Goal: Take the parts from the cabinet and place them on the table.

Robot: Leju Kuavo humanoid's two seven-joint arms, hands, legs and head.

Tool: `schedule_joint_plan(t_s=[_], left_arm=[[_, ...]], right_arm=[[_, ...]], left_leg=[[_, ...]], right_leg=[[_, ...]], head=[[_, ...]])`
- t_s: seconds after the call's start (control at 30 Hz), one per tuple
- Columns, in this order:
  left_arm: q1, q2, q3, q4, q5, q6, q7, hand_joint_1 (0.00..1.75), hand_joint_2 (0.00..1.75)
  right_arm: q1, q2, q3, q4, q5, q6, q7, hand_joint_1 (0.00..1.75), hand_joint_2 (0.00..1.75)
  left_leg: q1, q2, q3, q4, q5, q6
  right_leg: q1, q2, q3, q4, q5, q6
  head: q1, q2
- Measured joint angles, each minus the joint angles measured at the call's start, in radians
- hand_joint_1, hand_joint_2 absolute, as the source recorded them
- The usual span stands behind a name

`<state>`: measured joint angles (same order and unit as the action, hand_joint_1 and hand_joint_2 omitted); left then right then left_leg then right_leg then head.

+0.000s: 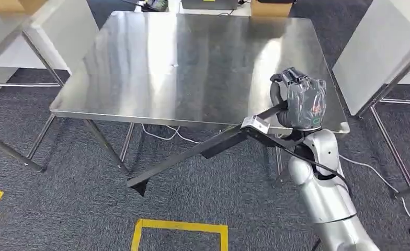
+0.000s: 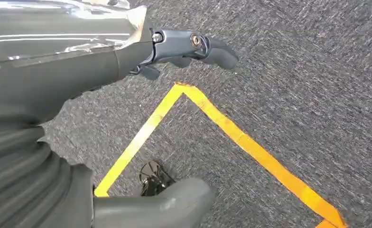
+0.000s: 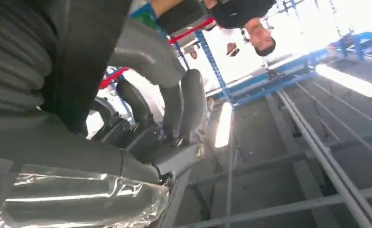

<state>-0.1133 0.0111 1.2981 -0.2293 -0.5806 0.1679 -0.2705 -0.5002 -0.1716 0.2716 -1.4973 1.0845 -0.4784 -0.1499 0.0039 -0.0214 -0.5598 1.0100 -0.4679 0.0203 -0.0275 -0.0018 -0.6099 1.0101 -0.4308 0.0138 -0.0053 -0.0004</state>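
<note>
Right hand: raised over the near right corner of the steel table, fingers curled round one end of a long black bar; back of hand wrapped in clear plastic film.
Part: long black bar, a flat dark strip w/ a small silver bracket clamped near the held end. Upper end sits inside the right hand's grasp; the rest slants down and away toward the robot's left, passing in front of the table's near edge and below tabletop level. Free lower end hangs over the carpet, well apart from the hand.
Bar vs table: held end is at about tabletop height by the near right corner (can't tell if it touches the edge); most of the length is off the table.
Right wrist view: dark fingers bent inward and the grey thumb folded across them, closed on sth dark; ceiling beams and a person beyond.
Left hand: hanging low over grey carpet, dark fingers stretched out, thumb apart from them, nothing in it.
Floor: grey carpet w/ yellow tape lines; tape corner just ahead of the robot.
Table: bare steel top, reflective; thin legs, white cable trailing underneath.
</note>
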Motion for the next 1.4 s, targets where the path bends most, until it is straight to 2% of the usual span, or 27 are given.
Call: schedule_joint_plan(t_s=[0.03,0.07,0.17,0.2,0.23,0.3,0.37,0.43,0.47,0.53,0.6,0.63,0.7,0.73,0.8,0.87,0.9,0.93,0.97,1.03,1.07,1.13,1.2,1.23,1.27,1.33,1.4], left_arm=[[0.0,0.001,0.0,0.0,0.0,0.0,0.0,0.0,1.75],[0.0,0.0,0.0,0.0,0.0,0.0,0.0,0.0,1.75],[-0.001,0.0,0.0,0.0,-0.002,-0.001,0.0,0.0,1.75],[0.0,0.0,0.0,0.0,-0.004,-0.002,0.001,0.0,1.75],[0.001,0.0,0.0,0.0,-0.006,-0.003,0.001,0.0,1.75],[0.001,0.0,0.0,0.0,-0.013,-0.01,0.001,0.0,1.75],[0.002,0.001,-0.001,0.0,-0.024,-0.016,0.003,0.0,1.75],[0.002,0.003,-0.003,0.0,-0.034,-0.021,0.006,0.0,1.75],[0.003,0.003,-0.004,0.0,-0.04,-0.021,0.007,0.0,1.75],[0.006,0.006,-0.006,0.0,-0.047,-0.022,0.01,0.0,1.75],[0.005,0.006,-0.014,0.0,-0.052,-0.023,0.011,0.0,1.75],[0.001,0.007,-0.019,0.0,-0.057,-0.027,0.013,0.0,1.75],[-0.001,0.006,-0.021,0.0,-0.058,-0.029,0.014,0.0,1.75],[0.0,0.006,-0.022,0.0,-0.058,-0.03,0.016,0.0,1.75],[0.0,0.006,-0.023,0.0,-0.058,-0.031,0.016,0.0,1.75],[-0.001,0.006,-0.023,0.0,-0.056,-0.031,0.016,0.0,1.75],[-0.001,0.006,-0.023,0.0,-0.053,-0.032,0.016,0.0,1.75],[-0.002,0.006,-0.023,0.0,-0.051,-0.032,0.016,0.0,1.75],[-0.004,0.006,-0.023,0.0,-0.048,-0.03,0.016,0.0,1.75],[-0.006,0.006,-0.023,0.0,-0.04,-0.029,0.013,0.0,1.75],[-0.007,0.011,-0.023,-0.002,-0.038,-0.027,0.013,0.0,1.75],[-0.009,0.007,-0.023,0.0,-0.033,-0.024,0.011,0.0,1.75],[-0.008,0.007,-0.022,0.0,-0.026,-0.019,0.01,0.0,1.75],[-0.008,0.006,-0.022,0.0,-0.025,-0.019,0.01,0.0,1.75],[-0.008,0.006,-0.022,0.0,-0.022,-0.019,0.01,0.0,1.75],[-0.007,0.006,-0.022,0.0,-0.02,-0.019,0.01,0.0,1.75],[-0.005,0.006,-0.019,0.0,-0.017,-0.016,0.008,0.0,1.75]], right_arm=[[-0.001,-0.003,-0.001,-0.003,0.0,-0.001,0.0,1.75,1.75],[-0.005,-0.005,-0.001,-0.004,0.0,-0.002,-0.002,1.75,1.75],[-0.01,-0.005,0.0,-0.005,0.0,-0.003,-0.002,1.75,1.75],[-0.008,-0.006,0.0,-0.005,0.0,-0.006,-0.002,1.75,1.75],[-0.005,-0.008,-0.002,-0.006,0.0,-0.01,-0.002,1.75,1.75],[0.008,-0.017,-0.008,-0.022,0.005,-0.026,-0.002,1.75,1.75],[0.029,-0.032,-0.025,-0.054,0.008,-0.056,0.006,1.75,1.75],[0.06,-0.05,-0.046,-0.088,0.008,-0.093,0.009,1.75,1.75],[0.08,-0.062,-0.058,-0.107,0.014,-0.1,0.01,1.75,1.75],[0.123,-0.084,-0.088,-0.153,0.021,-0.12,0.011,1.75,1.75],[0.154,-0.103,-0.113,-0.188,0.015,-0.111,0.013,1.75,1.75],[0.167,-0.115,-0.127,-0.202,0.009,-0.106,0.014,1.75,1.75],[0.199,-0.134,-0.148,-0.221,0.006,-0.101,0.019,1.75,1.75],[0.213,-0.142,-0.157,-0.227,0.004,-0.098,0.02,1.75,1.75],[0.233,-0.159,-0.172,-0.235,-0.001,-0.096,0.016,1.75,1.75],[0.238,-0.171,-0.175,-0.235,-0.005,-0.093,0.004,1.75,1.75],[0.238,-0.172,-0.175,-0.235,-0.006,-0.091,0.0,1.75,1.75],[0.235,-0.173,-0.175,-0.234,-0.006,-0.087,-0.002,1.75,1.75],[0.232,-0.171,-0.173,-0.232,-0.003,-0.08,-0.007,1.75,1.75],[0.213,-0.171,-0.17,-0.228,0.001,-0.075,-0.013,1.75,1.75],[0.207,-0.169,-0.168,-0.225,0.001,-0.075,-0.014,1.75,1.75],[0.175,-0.164,-0.162,-0.211,0.002,-0.071,-0.015,1.75,1.75],[0.147,-0.151,-0.152,-0.191,0.003,-0.061,-0.017,1.75,1.75],[0.139,-0.148,-0.146,-0.183,0.004,-0.06,-0.017,1.75,1.75],[0.134,-0.144,-0.143,-0.175,0.006,-0.059,-0.018,1.75,1.75],[0.123,-0.136,-0.135,-0.16,0.009,-0.058,-0.023,1.75,1.75],[0.102,-0.128,-0.129,-0.149,0.01,-0.057,-0.023,1.75,1.75]], left_leg=[[0.003,0.002,0.004,0.009,-0.005,-0.004],[0.007,0.009,-0.018,0.046,-0.013,-0.011],[0.01,0.018,-0.146,0.254,-0.081,-0.025],[0.01,0.018,-0.187,0.301,-0.104,-0.026],[0.01,0.018,-0.204,0.308,-0.103,-0.025],[0.009,0.018,-0.184,0.205,-0.029,-0.013],[0.002,0.018,-0.123,0.037,0.093,0.01],[-0.012,0.016,-0.112,0.012,0.055,0.023],[-0.013,0.013,-0.099,0.012,0.068,0.03],[-0.013,0.015,-0.072,-0.011,0.064,0.043],[-0.007,0.012,-0.031,-0.034,0.064,0.046],[-0.008,0.011,-0.027,-0.037,0.056,0.054],[-0.009,0.008,-0.015,-0.037,0.039,0.058],[-0.01,0.006,-0.006,-0.037,0.031,0.058],[-0.01,0.003,0.023,-0.037,0.01,0.054],[-0.01,0.002,0.054,-0.037,-0.014,0.048],[-0.015,0.001,0.055,-0.033,-0.026,0.043],[-0.019,0.001,0.065,-0.03,-0.038,0.038],[-0.02,0.003,0.054,-0.033,-0.048,0.03],[-0.02,0.004,0.066,-0.021,-0.046,0.025],[-0.018,0.007,0.05,0.003,-0.047,0.022],[-0.011,0.013,-0.026,0.142,-0.061,0.003],[-0.002,0.014,-0.124,0.272,-0.125,-0.011],[0.002,0.014,-0.158,0.302,-0.153,-0.016],[0.007,0.015,-0.177,0.298,-0.155,-0.018],[0.01,0.019,-0.155,0.18,-0.073,-0.018],[0.01,0.023,-0.099,0.008,0.07,-0.01]], right_leg=[[-0.004,0.0,0.01,-0.003,-0.004,-0.005],[-0.004,0.001,0.024,-0.005,-0.009,-0.013],[0.002,0.002,0.042,-0.005,-0.029,-0.028],[0.005,0.003,0.049,-0.005,-0.036,-0.029],[0.006,0.005,0.057,-0.005,-0.043,-0.028],[0.011,0.005,0.086,-0.005,-0.064,-0.026],[0.013,0.004,0.109,-0.009,-0.086,-0.022],[0.017,0.003,0.12,-0.014,-0.1,-0.009],[0.018,0.003,0.117,-0.026,-0.103,-0.003],[0.03,0.002,0.155,-0.02,-0.093,0.012],[0.028,0.002,0.113,0.063,-0.097,0.017],[0.027,0.002,0.049,0.158,-0.104,0.019],[0.024,0.002,-0.051,0.276,-0.171,0.004],[0.024,0.002,-0.081,0.296,-0.189,-0.001],[0.021,0.002,-0.078,0.215,-0.148,0.02],[0.016,0.001,-0.03,0.042,-0.032,0.06],[0.017,-0.001,-0.021,-0.019,0.029,0.064],[0.016,-0.005,-0.023,-0.022,0.013,0.037],[0.017,-0.003,-0.007,-0.021,0.022,0.019],[0.013,-0.001,-0.006,-0.021,0.024,0.002],[0.003,0.001,0.007,-0.024,0.021,-0.002],[0.005,-0.001,0.026,-0.026,0.006,-0.024],[0.005,0.002,0.038,-0.026,-0.009,-0.026],[0.005,0.002,0.046,-0.026,-0.016,-0.024],[0.005,0.002,0.058,-0.026,-0.026,-0.023],[0.004,0.002,0.088,-0.026,-0.047,-0.018],[0.003,0.0,0.108,-0.029,-0.068,-0.009]], head=[[0.001,0.0],[0.001,0.0],[-0.003,0.0],[-0.004,0.0],[-0.003,0.0],[-0.004,0.0],[-0.003,0.0],[-0.003,0.0],[-0.004,0.0],[-0.003,0.0],[-0.001,0.0],[0.001,0.0],[0.001,0.0],[0.001,0.0],[0.001,0.0],[0.001,0.0],[0.005,0.0],[0.003,0.0],[0.003,0.0],[0.002,0.0],[0.002,0.0],[0.001,0.0],[0.001,0.0],[0.001,0.0],[0.001,0.0],[0.001,0.0],[0.001,0.0]])
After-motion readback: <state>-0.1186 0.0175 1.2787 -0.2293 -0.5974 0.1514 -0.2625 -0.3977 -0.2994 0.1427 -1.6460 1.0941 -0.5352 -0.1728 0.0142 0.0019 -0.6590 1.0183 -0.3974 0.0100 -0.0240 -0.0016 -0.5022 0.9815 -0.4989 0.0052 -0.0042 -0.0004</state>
